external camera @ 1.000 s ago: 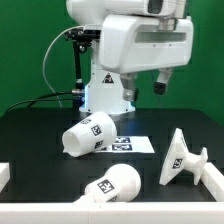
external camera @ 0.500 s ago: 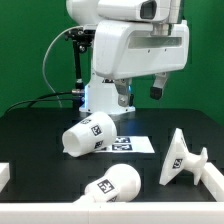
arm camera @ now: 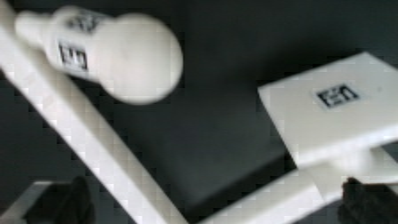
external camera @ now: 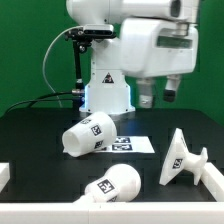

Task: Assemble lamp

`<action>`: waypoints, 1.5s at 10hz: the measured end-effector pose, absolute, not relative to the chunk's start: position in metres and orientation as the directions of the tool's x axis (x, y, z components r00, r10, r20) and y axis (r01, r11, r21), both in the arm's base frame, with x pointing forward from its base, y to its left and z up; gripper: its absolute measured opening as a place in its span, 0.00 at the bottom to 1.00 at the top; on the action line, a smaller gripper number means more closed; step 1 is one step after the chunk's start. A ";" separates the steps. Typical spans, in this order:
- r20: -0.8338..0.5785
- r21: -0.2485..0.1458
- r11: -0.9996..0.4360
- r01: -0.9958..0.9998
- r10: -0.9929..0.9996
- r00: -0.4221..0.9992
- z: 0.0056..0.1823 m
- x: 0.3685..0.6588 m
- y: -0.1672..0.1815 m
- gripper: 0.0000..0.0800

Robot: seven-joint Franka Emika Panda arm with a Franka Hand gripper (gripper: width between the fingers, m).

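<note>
- While gripper [external camera: 158, 96] hangs high above the black table [external camera: 30, 130], well apart from every part, its jaws stand apart w/ nothing btw them
- Lamp is in 3 loose parts, none joined:
  - shade [external camera: 86, 135] on its side near table middle, partly on the marker board [external camera: 138, 144]
  - bulb [external camera: 110, 185] on its side nearer the front rail [external camera: 40, 212]
  - base [external camera: 182, 158] tipped over at ext view's right, not resting on its flat plate
- Wrist view is blurred; it shows bulb [arm camera: 116, 55] and the base's tagged square plate [arm camera: 338, 110], w/ a white rail [arm camera: 80, 120] crossing the pic
- Step in hand, my read: approach for a first pick, prob the base since wrist cam looks that way; task barely begun
- To do it well:
  - centre jaws over the part before descending
  - come down straight
  - keep jaws wide till they straddle it
  - grip the stem or a thin edge, not the broad plate
- Base prob needs righting onto its plate, clear of the rail, before bulb can go on
- Risk: bulb and shade look likely to roll if nudged, so keep the path away from them
</note>
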State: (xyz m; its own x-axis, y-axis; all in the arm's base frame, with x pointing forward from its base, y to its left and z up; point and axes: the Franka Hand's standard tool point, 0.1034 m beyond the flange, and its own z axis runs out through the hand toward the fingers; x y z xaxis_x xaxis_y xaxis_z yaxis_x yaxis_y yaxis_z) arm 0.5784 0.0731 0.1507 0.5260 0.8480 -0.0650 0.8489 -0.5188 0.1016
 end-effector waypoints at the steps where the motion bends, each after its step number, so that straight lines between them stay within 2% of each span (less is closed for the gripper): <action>1: -0.077 0.114 -0.464 0.878 0.877 0.474 0.149 0.576 0.095 0.87; 2: -0.067 0.101 -0.476 0.874 0.873 0.483 0.148 0.576 0.090 0.87; 6: -0.069 0.099 -0.485 0.869 0.868 0.492 0.147 0.576 0.087 0.87; 7: -0.084 0.116 -0.402 0.908 0.907 0.413 0.138 0.573 0.094 0.87; 9: -0.140 0.111 -0.242 0.964 0.957 0.256 0.113 0.554 0.118 0.87; 10: -0.137 0.101 -0.241 0.965 0.958 0.254 0.108 0.549 0.121 0.87; 14: -0.137 0.102 -0.243 0.965 0.957 0.256 0.108 0.549 0.121 0.87; 15: -0.149 0.092 -0.254 0.963 0.952 0.266 0.098 0.539 0.127 0.87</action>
